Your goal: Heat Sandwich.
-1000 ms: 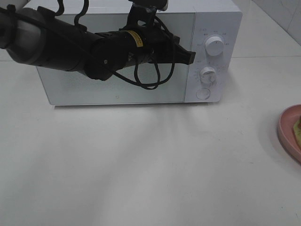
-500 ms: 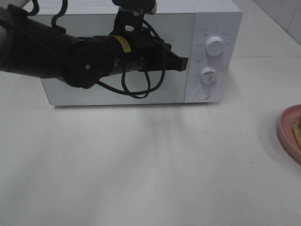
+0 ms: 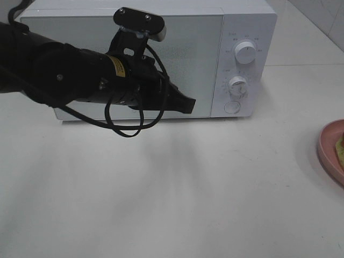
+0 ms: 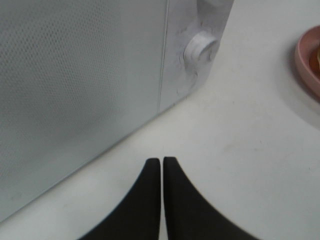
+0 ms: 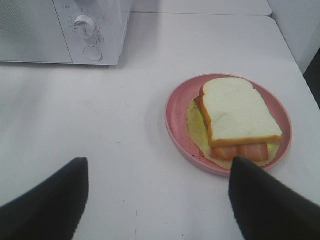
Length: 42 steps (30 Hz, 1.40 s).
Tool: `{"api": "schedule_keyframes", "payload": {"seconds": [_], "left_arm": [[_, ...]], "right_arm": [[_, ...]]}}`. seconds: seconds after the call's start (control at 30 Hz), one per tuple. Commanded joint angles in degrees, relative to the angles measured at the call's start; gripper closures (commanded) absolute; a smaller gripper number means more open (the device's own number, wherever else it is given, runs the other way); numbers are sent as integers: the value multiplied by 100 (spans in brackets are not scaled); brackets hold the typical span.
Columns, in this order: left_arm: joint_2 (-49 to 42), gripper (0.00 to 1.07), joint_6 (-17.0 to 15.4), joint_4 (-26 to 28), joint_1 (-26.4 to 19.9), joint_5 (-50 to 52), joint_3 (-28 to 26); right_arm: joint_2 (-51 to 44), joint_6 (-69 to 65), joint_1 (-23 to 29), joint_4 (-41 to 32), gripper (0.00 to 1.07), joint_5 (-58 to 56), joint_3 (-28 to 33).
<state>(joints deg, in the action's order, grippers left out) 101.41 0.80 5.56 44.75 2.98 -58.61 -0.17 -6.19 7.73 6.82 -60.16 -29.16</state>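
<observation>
The sandwich (image 5: 237,117), white bread over a yellowish filling and reddish slices, lies on a round pink plate (image 5: 173,116); only a sliver of the sandwich (image 3: 340,145) shows at the right edge of the high view. My right gripper (image 5: 157,162) hovers open just short of the plate, nothing between its fingers. The white microwave (image 3: 244,32) stands at the back with its door shut. My left gripper (image 3: 191,105) is shut and empty, its fingertips (image 4: 154,162) pressed together low in front of the door's right edge, just above the table.
The microwave panel carries two knobs, the upper knob (image 3: 245,52) and the lower knob (image 3: 237,84), and a round button (image 3: 231,107). My black left arm (image 3: 70,80) and its cable cross in front of the door. The pink plate (image 3: 329,153) sits at the table's right edge.
My left arm has drawn back to the left and down, from beside the control panel to low in front of the door. The gripper stayed shut. The plate has not moved.
</observation>
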Motion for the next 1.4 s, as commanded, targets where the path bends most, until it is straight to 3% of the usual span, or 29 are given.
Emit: {"api": "schedule_keyframes", "payload": {"seconds": [0.03, 0.1, 0.13, 0.17, 0.27, 0.63, 0.77, 0.9, 1.1, 1.37, 1.4], "left_arm": [[-155, 96, -29, 17, 29, -544, 23], [-212, 77, -34, 46, 29, -928, 23], [-258, 49, -80, 195, 29, -1261, 23], [-258, 49, -80, 195, 29, -1261, 23], [-327, 2, -201, 298, 29, -1782, 23], [-785, 5, -218, 292, -11, -3592, 23], [-922, 5, -464, 178, -109, -3862, 23], [-1077, 5, -659, 166, -476, -4280, 23], [-1301, 5, -602, 166, -1364, -5059, 23], [-1713, 5, -504, 132, -2177, -5288, 132], [-1862, 5, -498, 103, -2475, -5294, 269]], "right_arm": [[-143, 40, -40, 0, 31, 46, 23], [-143, 40, -40, 0, 31, 46, 23], [-143, 40, -40, 0, 31, 46, 23], [-143, 40, -40, 0, 31, 46, 23], [-143, 40, -40, 0, 31, 46, 23], [-143, 46, -40, 0, 31, 46, 23], [-143, 46, -40, 0, 31, 46, 23], [-143, 46, -40, 0, 31, 46, 23], [-143, 40, -40, 0, 31, 46, 23], [-143, 46, -40, 0, 31, 46, 23], [-143, 46, -40, 0, 31, 46, 23]]}}
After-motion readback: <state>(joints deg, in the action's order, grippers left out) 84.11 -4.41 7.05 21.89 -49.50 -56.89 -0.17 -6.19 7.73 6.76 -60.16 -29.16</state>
